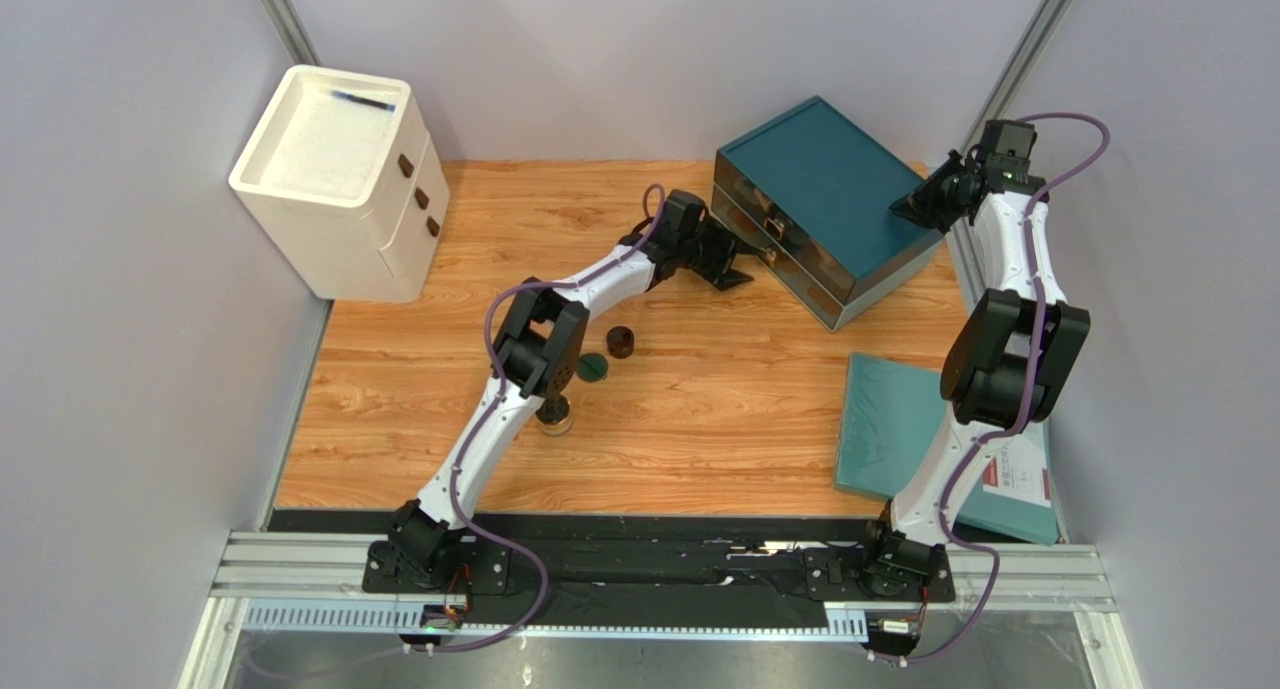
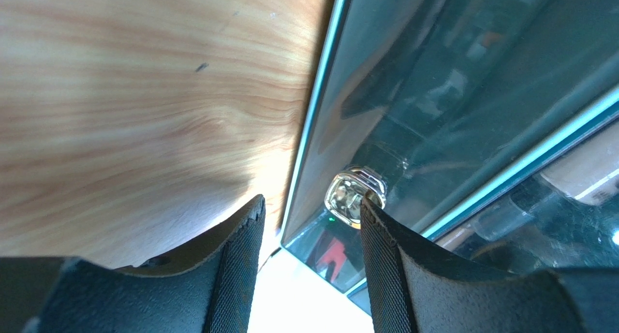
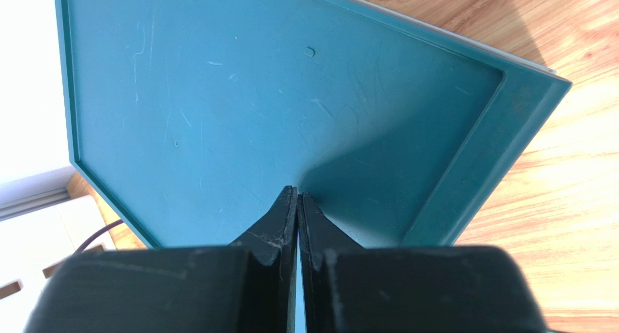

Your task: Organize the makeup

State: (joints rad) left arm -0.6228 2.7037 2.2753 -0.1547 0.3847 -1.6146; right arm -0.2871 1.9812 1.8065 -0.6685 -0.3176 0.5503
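Observation:
A dark round jar and a dark green disc lie on the wooden table beside my left arm. A small brownish bottle stands half hidden under that arm. My left gripper is open at the front of the teal drawer box. In the left wrist view the left gripper is empty, and its right finger touches the box's silver knob. My right gripper is shut and empty, its tips on the box's flat top. The peach tube and clear bottle are not clearly visible.
A white drawer cabinet stands at the back left corner. A flat teal pad lies at the right, under my right arm. Grey walls close in the table on the left, back and right.

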